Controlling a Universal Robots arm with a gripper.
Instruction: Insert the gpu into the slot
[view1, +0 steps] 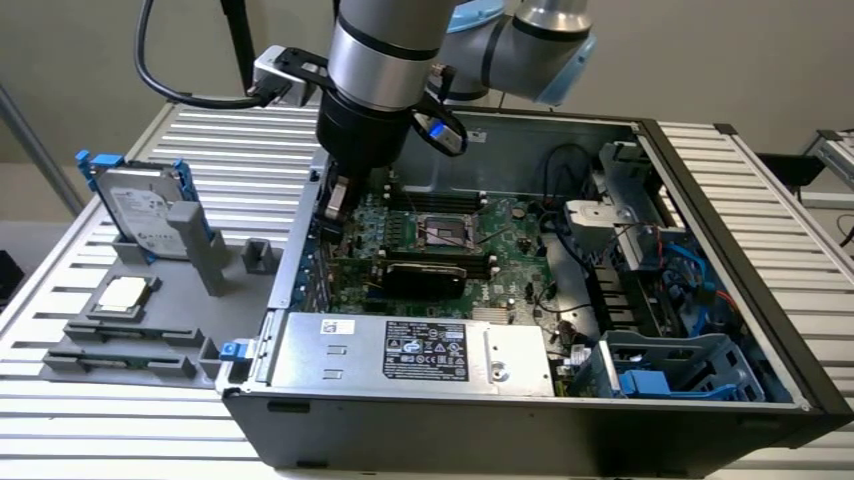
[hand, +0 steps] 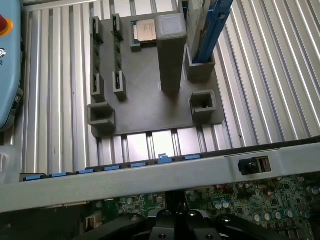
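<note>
The gpu (view1: 420, 274), a thin black rectangular card, stands on edge across the middle of the green motherboard (view1: 514, 225), in front of the square silver CPU socket (view1: 445, 231). The blue slot is mostly hidden; a bit of blue shows at the card's lower left end. My gripper (view1: 336, 200) hangs above the board's edge by the case wall on the exterior view's left, a short way behind the card and apart from it. In the wrist view the gripper's black body (hand: 175, 222) sits over the motherboard (hand: 270, 200) just inside the case rim (hand: 150, 177).
Outside the case a grey fixture (hand: 145, 100) holds a CPU chip (hand: 146, 30), a tall post (hand: 171, 50) and a blue-framed drive (view1: 140, 210). The grey labelled power supply (view1: 414, 350) fills the near side. Cables and a blue drive cage (view1: 667, 375) crowd the exterior view's right.
</note>
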